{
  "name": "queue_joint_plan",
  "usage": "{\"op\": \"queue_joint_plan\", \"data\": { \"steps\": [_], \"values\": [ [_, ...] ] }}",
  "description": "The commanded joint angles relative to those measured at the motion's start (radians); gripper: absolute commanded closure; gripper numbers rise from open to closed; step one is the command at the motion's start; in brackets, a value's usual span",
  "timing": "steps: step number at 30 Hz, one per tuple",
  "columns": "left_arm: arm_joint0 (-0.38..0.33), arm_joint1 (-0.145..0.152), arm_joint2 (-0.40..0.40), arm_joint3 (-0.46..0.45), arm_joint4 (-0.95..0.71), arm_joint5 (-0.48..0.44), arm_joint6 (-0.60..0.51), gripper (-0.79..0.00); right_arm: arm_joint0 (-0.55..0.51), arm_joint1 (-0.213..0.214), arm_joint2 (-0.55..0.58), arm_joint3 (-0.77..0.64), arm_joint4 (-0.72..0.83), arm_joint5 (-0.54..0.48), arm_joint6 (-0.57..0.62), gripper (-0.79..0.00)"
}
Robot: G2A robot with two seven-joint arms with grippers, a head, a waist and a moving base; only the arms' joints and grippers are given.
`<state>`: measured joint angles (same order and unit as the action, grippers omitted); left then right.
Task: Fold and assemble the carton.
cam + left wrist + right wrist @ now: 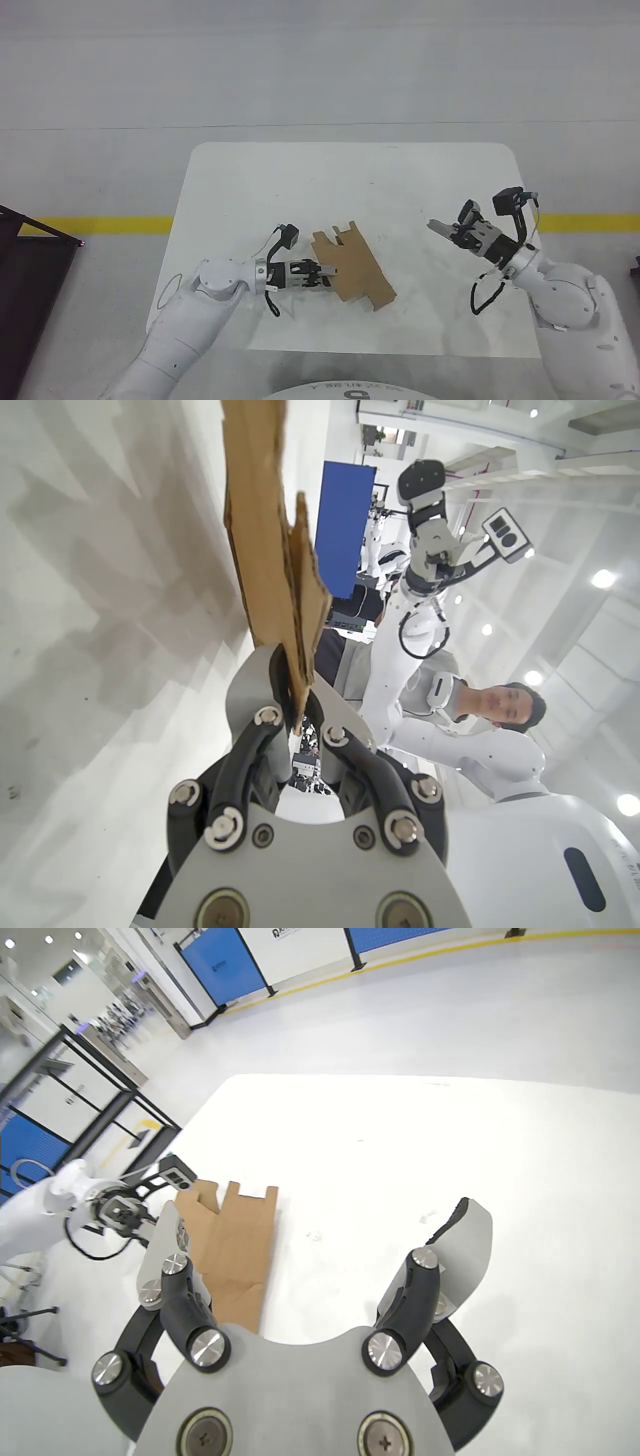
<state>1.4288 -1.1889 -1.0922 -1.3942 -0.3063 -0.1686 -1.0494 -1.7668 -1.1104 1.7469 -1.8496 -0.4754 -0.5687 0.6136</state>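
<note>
Low in the top view's centre, left tool (325,276) pinches the flattened carton (355,268) on the tabletop (420,180); right tool (440,229) hangs spread at right. Left wrist view: tool clamped on the carton (265,550). Right wrist view: tool (320,1223) spread, carton (240,1238) beyond.

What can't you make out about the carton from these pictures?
- Left wrist view: the carton runs off the picture's edge, so its far end is cut off.
- Right wrist view: one end of the carton is hidden behind the right gripper.
- Top view: the spot where the left gripper pinches the carton is too small to show how deep the grip is, or whether the carton rests on the table.
</note>
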Motion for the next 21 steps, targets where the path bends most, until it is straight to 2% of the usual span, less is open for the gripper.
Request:
{"op": "queue_joint_plan", "data": {
  "steps": [1,7,9,11,15,18,21],
  "values": [
    [0.0,0.001,-0.003,0.003,-0.032,-0.011,-0.014,0.0,0.0,0.0,-0.001,0.0,-0.045,0.0,-0.014,-0.785],
    [-0.002,0.002,-0.007,0.01,-0.14,-0.048,-0.081,0.0,-0.004,-0.001,-0.011,0.004,-0.026,0.002,-0.01,-0.785],
    [-0.009,0.004,-0.008,0.014,-0.134,-0.054,-0.092,0.0,-0.007,0.0,-0.03,0.024,0.107,-0.002,0.028,-0.785],
    [-0.011,0.004,-0.006,0.008,-0.151,-0.061,-0.1,0.0,-0.005,0.004,-0.036,0.047,0.268,0.012,0.12,-0.785],
    [-0.015,0.007,-0.004,-0.001,-0.149,-0.072,-0.113,0.0,0.014,0.02,-0.041,0.092,0.543,0.08,0.385,-0.785],
    [-0.017,0.009,-0.002,-0.005,-0.145,-0.07,-0.116,0.0,0.035,0.031,-0.053,0.138,0.676,0.137,0.553,-0.785],
    [-0.02,0.01,0.0,-0.007,-0.162,-0.07,-0.124,0.0,0.053,0.036,-0.084,0.175,0.761,0.157,0.67,-0.785]
  ]
}}
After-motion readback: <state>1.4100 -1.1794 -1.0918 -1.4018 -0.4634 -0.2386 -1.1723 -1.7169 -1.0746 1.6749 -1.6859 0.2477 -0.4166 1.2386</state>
